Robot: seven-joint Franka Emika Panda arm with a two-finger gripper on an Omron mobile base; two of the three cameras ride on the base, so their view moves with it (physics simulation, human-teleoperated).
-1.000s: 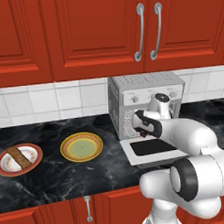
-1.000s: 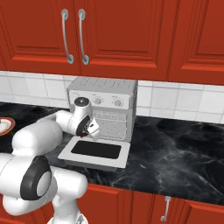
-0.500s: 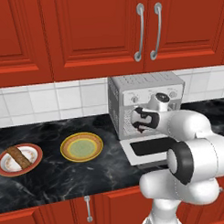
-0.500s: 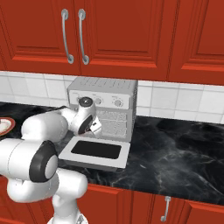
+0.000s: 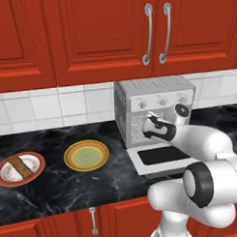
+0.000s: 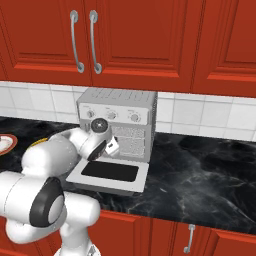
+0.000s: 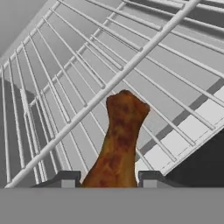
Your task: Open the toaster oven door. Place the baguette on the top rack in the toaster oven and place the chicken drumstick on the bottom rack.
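The chicken drumstick [image 7: 119, 140] is sitting clamped in the closed gripper [image 7: 105, 179], its lower end cut off between the fingertips, over a wire rack [image 7: 65, 78]. The arm is blocking the toaster oven [image 5: 154, 109] cavity above the lowered toaster oven door [image 6: 110, 172].

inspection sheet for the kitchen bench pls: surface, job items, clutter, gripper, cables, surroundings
Surface: black marble counter, dry, no spills seen.
Job's things: toaster oven with its door folded down flat. Chicken drumstick held over a wire rack inside the oven; which rack cannot be told. Baguette on the red-rimmed plate at far left of the left base view.
Clutter: yellow plate, bare, beside the red-rimmed one.
Gripper: gripper shut on the drumstick, reaching into the oven.
Cables: nothing seen.
Surroundings: red cabinets above and below, white tile backsplash.
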